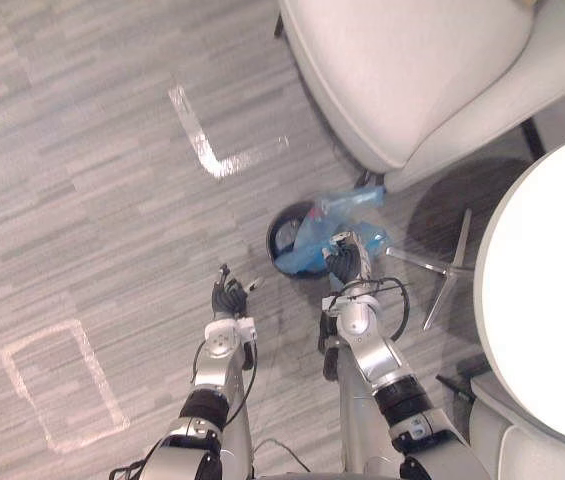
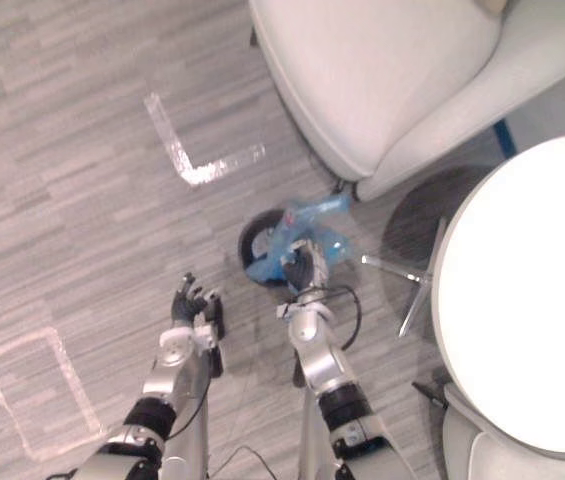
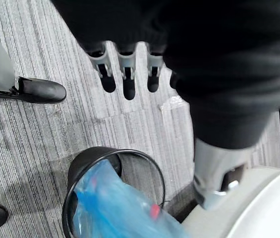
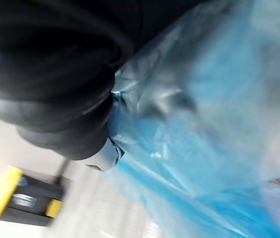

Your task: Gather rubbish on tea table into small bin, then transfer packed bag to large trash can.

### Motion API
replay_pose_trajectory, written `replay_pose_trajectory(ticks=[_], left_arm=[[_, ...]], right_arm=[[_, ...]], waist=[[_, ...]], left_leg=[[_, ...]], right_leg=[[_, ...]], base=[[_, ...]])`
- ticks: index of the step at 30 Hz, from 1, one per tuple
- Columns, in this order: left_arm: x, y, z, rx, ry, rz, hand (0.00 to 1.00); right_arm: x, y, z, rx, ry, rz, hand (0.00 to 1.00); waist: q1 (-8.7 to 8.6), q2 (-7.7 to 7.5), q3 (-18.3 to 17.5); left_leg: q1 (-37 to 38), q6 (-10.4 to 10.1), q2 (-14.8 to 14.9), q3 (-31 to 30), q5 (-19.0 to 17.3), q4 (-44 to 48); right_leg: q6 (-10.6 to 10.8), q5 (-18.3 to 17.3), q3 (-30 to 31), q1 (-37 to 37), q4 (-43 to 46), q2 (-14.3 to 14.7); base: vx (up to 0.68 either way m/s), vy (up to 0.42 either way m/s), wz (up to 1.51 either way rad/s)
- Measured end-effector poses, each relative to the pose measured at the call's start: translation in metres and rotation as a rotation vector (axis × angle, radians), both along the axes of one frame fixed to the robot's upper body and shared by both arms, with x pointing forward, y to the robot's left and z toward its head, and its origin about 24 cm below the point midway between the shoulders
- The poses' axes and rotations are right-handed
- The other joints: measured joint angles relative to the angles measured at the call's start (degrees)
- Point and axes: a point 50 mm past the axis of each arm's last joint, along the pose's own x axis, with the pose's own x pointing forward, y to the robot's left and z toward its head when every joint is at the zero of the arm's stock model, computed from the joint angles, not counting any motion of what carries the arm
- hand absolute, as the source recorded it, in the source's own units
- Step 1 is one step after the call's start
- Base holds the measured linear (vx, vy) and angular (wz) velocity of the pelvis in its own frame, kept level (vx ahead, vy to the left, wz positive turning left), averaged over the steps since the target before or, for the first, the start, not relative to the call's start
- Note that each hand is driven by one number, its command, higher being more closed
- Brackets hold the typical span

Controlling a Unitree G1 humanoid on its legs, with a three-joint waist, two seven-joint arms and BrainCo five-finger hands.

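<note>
Grey carpet (image 1: 82, 230) with fine stripes covers the whole floor of the room. Nearest to the robot, on its left side, a rectangle of white tape (image 1: 102, 373) is stuck on this carpet.

A little further the left hand (image 1: 229, 297) hangs over bare carpet. Its fingers (image 3: 128, 84) are straight and side by side, and they hold nothing. The left wrist view also shows the robot's own black foot (image 3: 39, 90) standing on the carpet beyond the fingers, and a second one at the edge of that view.

The right hand (image 1: 345, 262) is just beside the left one, but it reaches to the blue bag (image 1: 310, 248) and touches it. The right wrist view has the blue plastic lying directly against the dark cover of the hand. The fingers are hidden in the plastic, so I cannot tell if they close on it.

The bag sits in the small black bin (image 1: 282, 238), which stands on the floor. The bag rises above the rim and leans toward the far right side.

Beyond the bin, an L-shaped mark of white tape (image 1: 202, 145) lies on the carpet to the left. A white armchair (image 1: 402, 70) stands at the far end, just behind the bin. On the right a round white table (image 1: 552, 300) stands, and its metal foot (image 1: 447, 272) spreads on the carpet near the bin.
</note>
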Motion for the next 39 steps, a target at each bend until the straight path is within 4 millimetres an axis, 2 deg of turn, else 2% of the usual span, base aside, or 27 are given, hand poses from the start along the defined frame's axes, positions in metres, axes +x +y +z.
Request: replay_pose_trajectory(ticks=[4, 7, 12, 18, 24, 27, 28, 30, 32, 33, 34, 36, 39], left_arm=[[-0.025, 0.005, -0.028, 0.008, 0.128, -0.011, 0.00], [-0.046, 0.014, -0.052, 0.049, 0.257, -0.034, 0.00], [-0.072, 0.034, -0.075, 0.114, 0.427, -0.053, 0.00], [-0.080, 0.062, -0.076, 0.189, 0.454, -0.048, 0.00], [-0.080, 0.065, -0.075, 0.224, 0.436, -0.091, 0.00], [-0.071, 0.064, -0.065, 0.294, 0.360, -0.168, 0.00], [-0.061, 0.060, -0.056, 0.324, 0.305, -0.205, 0.00], [-0.034, 0.043, -0.017, 0.391, 0.083, -0.296, 0.00], [-0.024, 0.018, 0.040, 0.410, -0.239, -0.374, 0.00], [-0.024, 0.007, 0.057, 0.402, -0.353, -0.409, 0.00], [-0.025, 0.000, 0.061, 0.396, -0.390, -0.433, 0.00], [-0.027, -0.008, 0.056, 0.392, -0.386, -0.471, 0.00], [-0.036, -0.008, 0.044, 0.398, -0.327, -0.516, 0.00]], right_arm=[[-0.013, 0.005, 0.005, 0.038, -0.035, 0.055, 1.00], [-0.019, 0.009, 0.000, 0.044, -0.018, 0.104, 1.00], [-0.022, 0.012, -0.005, 0.043, 0.012, 0.183, 1.00], [-0.027, 0.008, -0.014, 0.071, 0.064, 0.234, 1.00], [-0.028, 0.007, -0.014, 0.075, 0.065, 0.301, 1.00], [-0.027, 0.009, -0.011, 0.088, 0.060, 0.343, 1.00], [-0.027, 0.009, -0.010, 0.073, 0.053, 0.358, 1.00], [-0.024, 0.006, -0.007, 0.045, 0.038, 0.372, 1.00], [-0.025, 0.007, -0.008, 0.052, 0.045, 0.393, 1.00], [-0.025, 0.003, -0.009, 0.035, 0.049, 0.391, 1.00], [-0.025, 0.001, -0.008, 0.025, 0.048, 0.393, 1.00], [-0.025, -0.002, -0.006, 0.012, 0.034, 0.397, 1.00], [-0.026, -0.006, 0.006, -0.006, -0.016, 0.407, 1.00]], waist=[[-0.01, -0.68, -4.18], [-0.32, -1.76, -7.02], [-1.53, -2.56, -8.33], [-1.80, -2.52, -9.79], [-2.44, -2.42, -11.13], [-2.59, -2.36, -11.28], [-2.66, -2.29, -11.40], [-2.57, -2.09, -11.53], [-2.67, -1.46, -12.79], [-2.70, -0.88, -13.59], [-2.67, -0.43, -14.14], [-2.78, 0.74, -15.15], [-2.89, 0.92, -15.37]], left_leg=[[7.10, -0.18, -0.35, 1.25, -0.07, -4.17], [12.81, -0.81, -1.09, 1.95, 1.01, -9.42], [20.07, -1.26, -2.21, 2.61, 2.75, -15.50], [26.10, -1.67, -2.74, 3.16, 3.84, -19.78], [28.89, -1.30, -3.92, 2.97, 5.11, -22.85], [29.11, -1.15, -4.39, 3.02, 5.20, -22.86], [29.12, -1.17, -4.38, 3.14, 5.18, -22.87], [29.10, -1.14, -4.39, 3.11, 5.21, -22.88], [29.09, -1.07, -4.63, 3.07, 5.21, -22.90], [29.05, -1.10, -4.76, 3.08, 5.11, -22.92], [28.96, -1.07, -4.82, 3.08, 5.02, -22.94], [29.01, -1.02, -4.82, 3.10, 5.01, -22.94], [29.03, -1.04, -4.37, 3.09, 5.04, -22.93]], right_leg=[[0.46, 1.09, 0.30, 7.36, -5.71, 0.18], [0.72, 2.33, 0.81, 12.43, -10.43, 0.28], [0.86, 4.26, 1.43, 19.12, -16.00, 0.58], [1.03, 4.66, 2.16, 23.81, -18.17, 0.86], [1.78, 5.55, 2.63, 25.54, -20.00, 0.23], [2.08, 6.70, 3.32, 25.96, -21.27, -0.15], [2.12, 6.92, 3.60, 25.98, -21.54, -0.19], [2.21, 7.47, 3.60, 26.26, -22.07, -0.23], [2.23, 7.45, 3.56, 26.21, -22.00, -0.47], [2.30, 7.40, 3.68, 26.11, -22.03, -0.57], [2.33, 7.38, 3.75, 26.00, -22.03, -0.63], [2.34, 7.38, 4.03, 25.91, -22.03, -0.60], [2.17, 7.51, 4.33, 25.66, -22.02, -0.11]], base=[[0.13, -0.009, -0.08], [0.12, -0.009, -0.10], [0.09, -0.010, -0.06], [0.03, -0.004, -0.06], [-0.02, 0.026, -0.01], [-0.04, 0.037, -0.07], [-0.04, 0.020, -0.04], [-0.03, 0.013, -0.02], [0.00, 0.000, 0.00], [0.00, 0.000, 0.00], [0.03, 0.013, -0.02], [0.03, 0.006, -0.07], [0.01, -0.018, -0.09]])
